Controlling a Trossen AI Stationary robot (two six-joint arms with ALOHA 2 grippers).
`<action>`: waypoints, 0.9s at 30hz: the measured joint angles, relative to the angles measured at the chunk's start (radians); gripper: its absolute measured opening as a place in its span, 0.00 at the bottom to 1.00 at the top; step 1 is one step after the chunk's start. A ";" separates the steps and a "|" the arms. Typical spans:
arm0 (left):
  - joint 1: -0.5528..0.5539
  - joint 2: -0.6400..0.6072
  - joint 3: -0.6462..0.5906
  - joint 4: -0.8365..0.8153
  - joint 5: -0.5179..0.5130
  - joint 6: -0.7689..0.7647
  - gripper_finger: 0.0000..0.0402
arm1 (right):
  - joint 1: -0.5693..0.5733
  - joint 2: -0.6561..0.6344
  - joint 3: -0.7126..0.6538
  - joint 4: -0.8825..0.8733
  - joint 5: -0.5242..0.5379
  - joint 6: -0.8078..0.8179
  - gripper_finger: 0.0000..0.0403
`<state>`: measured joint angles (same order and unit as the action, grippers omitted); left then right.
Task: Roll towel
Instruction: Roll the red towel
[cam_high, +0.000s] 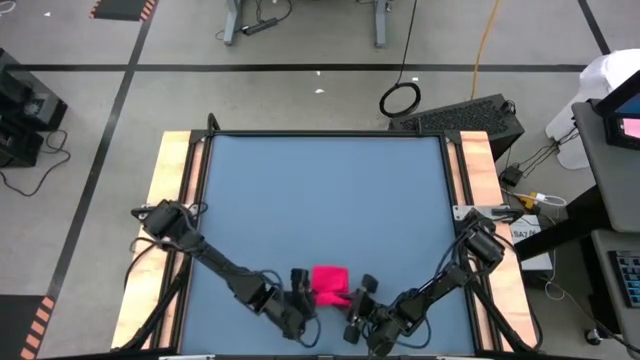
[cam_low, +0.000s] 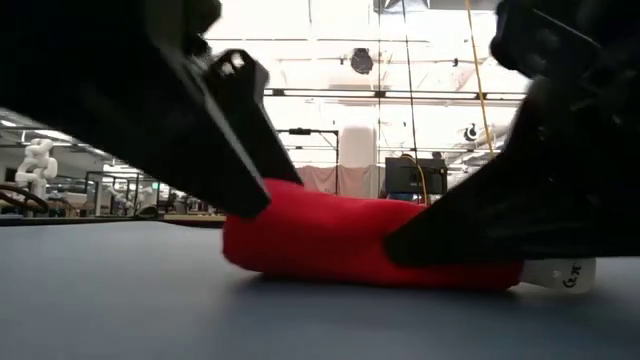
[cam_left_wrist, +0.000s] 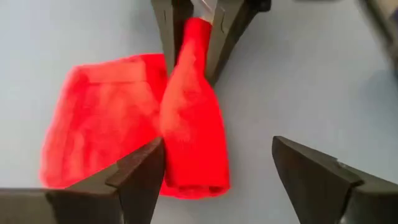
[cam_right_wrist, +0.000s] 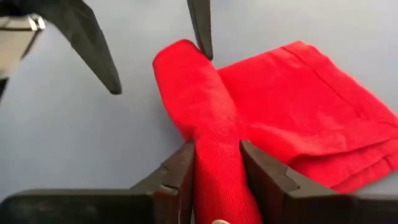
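On the blue desk (cam_high: 320, 200) we see the towel (cam_high: 330, 283) partly rolled, 1 flat portion left. The right gripper (cam_right_wrist: 217, 165) clenches the roll's end; the left gripper (cam_left_wrist: 217, 165) is released.

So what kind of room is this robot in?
Probably a robot lab or workshop: a big open hall with ceiling lights, cables on the floor, and a white robot standing far behind the table.

My blue table top (cam_high: 320, 200) sits on grey floor (cam_high: 300, 40) with black tape lines; bright ceiling lights (cam_low: 330, 40), white column (cam_low: 357, 150) behind.
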<state>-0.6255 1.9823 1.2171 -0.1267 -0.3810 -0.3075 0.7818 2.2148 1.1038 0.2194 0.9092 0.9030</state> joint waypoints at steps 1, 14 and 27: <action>-0.014 0.001 0.000 0.000 -0.039 0.024 0.74 | -0.004 -0.001 0.000 0.003 -0.015 0.009 0.26; -0.098 0.013 0.002 0.070 -0.226 0.116 0.74 | -0.043 -0.025 0.000 0.073 -0.166 0.022 0.25; -0.092 0.089 0.003 0.053 -0.218 0.085 0.43 | -0.071 -0.052 -0.001 0.101 -0.258 0.005 0.25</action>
<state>-0.7177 2.0712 1.2205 -0.0736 -0.5991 -0.2230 0.7113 2.1624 1.1032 0.3203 0.6509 0.9076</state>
